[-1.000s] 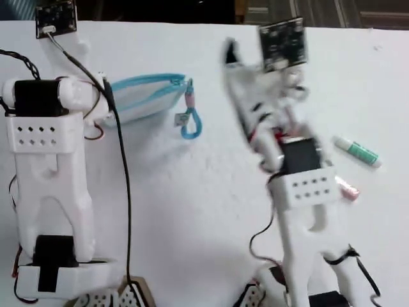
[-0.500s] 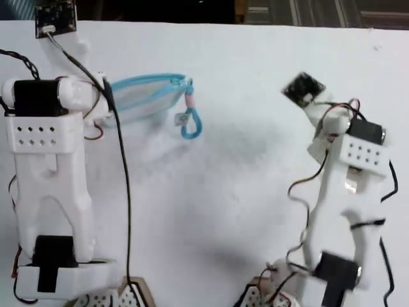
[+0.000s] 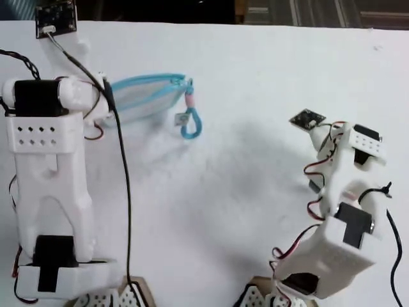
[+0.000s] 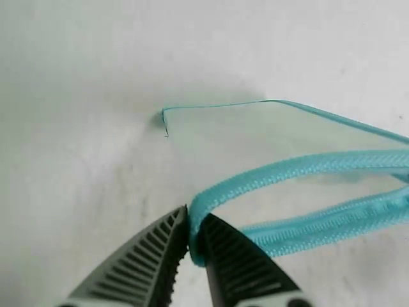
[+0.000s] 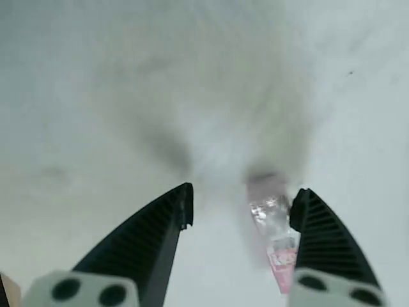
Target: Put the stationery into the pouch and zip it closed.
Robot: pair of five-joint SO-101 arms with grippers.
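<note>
A flat translucent pouch (image 3: 144, 99) edged with a turquoise zipper (image 4: 307, 167) lies on the white worktop (image 3: 255, 70), its mouth agape; what it holds cannot be told. The left gripper (image 4: 190, 238) is clamped on the zipper's end. The right gripper (image 5: 243, 192) stands spread over a small pink-and-clear wrapped piece of stationery (image 5: 273, 236), which lies just beside one finger. Its print is too blurred to read.
</note>
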